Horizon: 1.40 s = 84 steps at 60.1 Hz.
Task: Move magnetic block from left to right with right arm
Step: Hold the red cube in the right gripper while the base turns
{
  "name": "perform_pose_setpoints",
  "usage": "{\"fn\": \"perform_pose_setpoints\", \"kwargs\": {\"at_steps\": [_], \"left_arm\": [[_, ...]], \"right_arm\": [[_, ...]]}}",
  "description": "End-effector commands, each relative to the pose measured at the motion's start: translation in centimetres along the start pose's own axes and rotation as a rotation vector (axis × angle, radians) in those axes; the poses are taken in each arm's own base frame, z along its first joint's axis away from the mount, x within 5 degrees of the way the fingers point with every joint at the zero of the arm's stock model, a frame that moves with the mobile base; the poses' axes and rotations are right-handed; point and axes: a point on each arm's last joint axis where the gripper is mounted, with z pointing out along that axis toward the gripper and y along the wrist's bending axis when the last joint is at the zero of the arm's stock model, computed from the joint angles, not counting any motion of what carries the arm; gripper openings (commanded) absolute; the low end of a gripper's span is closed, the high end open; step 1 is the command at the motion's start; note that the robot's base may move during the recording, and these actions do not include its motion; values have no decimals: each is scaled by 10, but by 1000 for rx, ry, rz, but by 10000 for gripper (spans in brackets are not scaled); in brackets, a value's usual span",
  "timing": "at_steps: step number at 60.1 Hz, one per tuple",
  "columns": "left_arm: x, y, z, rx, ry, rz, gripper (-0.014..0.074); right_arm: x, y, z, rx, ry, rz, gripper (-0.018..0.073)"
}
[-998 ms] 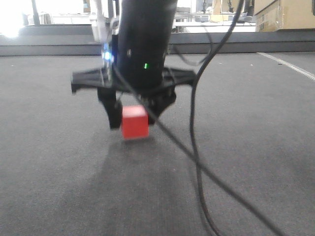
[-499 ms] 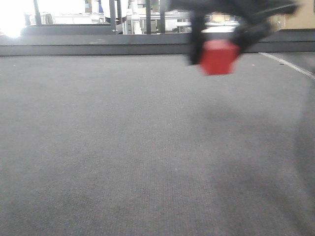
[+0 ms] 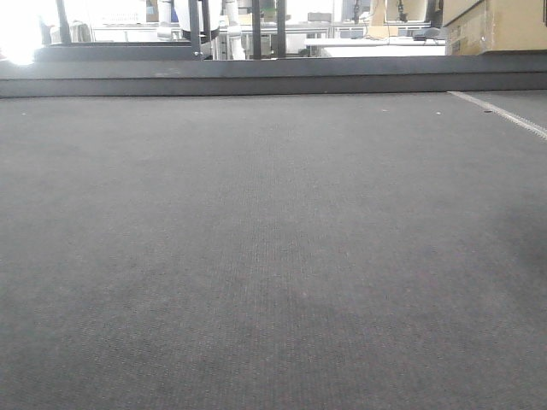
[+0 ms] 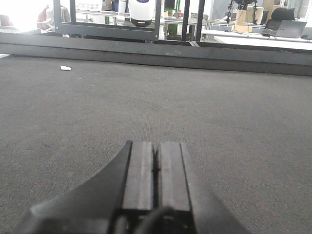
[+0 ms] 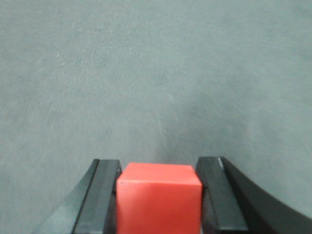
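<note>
Gone from the front view, right end effector clamping magnetic block, left end effector pressed closed

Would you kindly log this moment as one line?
right tool: shut on block | left tool: shut, empty | front view: carpet only

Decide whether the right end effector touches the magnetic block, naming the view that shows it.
Touching. The right wrist view shows the magnetic block clamped between the right end effector's fingers, each pad flush against a side, no gap.
</note>
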Motion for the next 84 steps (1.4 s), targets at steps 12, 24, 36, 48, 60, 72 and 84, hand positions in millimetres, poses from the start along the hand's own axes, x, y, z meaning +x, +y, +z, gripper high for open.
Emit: {"fn": "perform_pose_setpoints", "kwargs": {"at_steps": [12, 24, 36, 48, 60, 72, 84], "left_arm": [[-6, 0, -1, 3, -95, -8, -116], [-6, 0, -1, 3, -95, -8, -116], [-6, 0, -1, 3, -95, -8, -116], [-6, 0, -1, 3, -95, -8, -116], [-6, 0, -1, 3, -95, -8, -116], [-6, 0, -1, 3, -95, -8, -116], [-6, 0, -1, 3, -95, -8, -116]], "right_arm": [[20, -14, -67, -30, -288, 3, 98], [37, -22, -108, -52, -458, 19, 98], [52, -28, -134, -71, -588, 35, 98], [56, -29, -145, -84, -661, 39, 98], [56, -29, -145, -85, -666, 39, 98], [56, -29, -145, -86, -666, 40, 98], [56, -29, -145, -86, -666, 40, 98]]}}
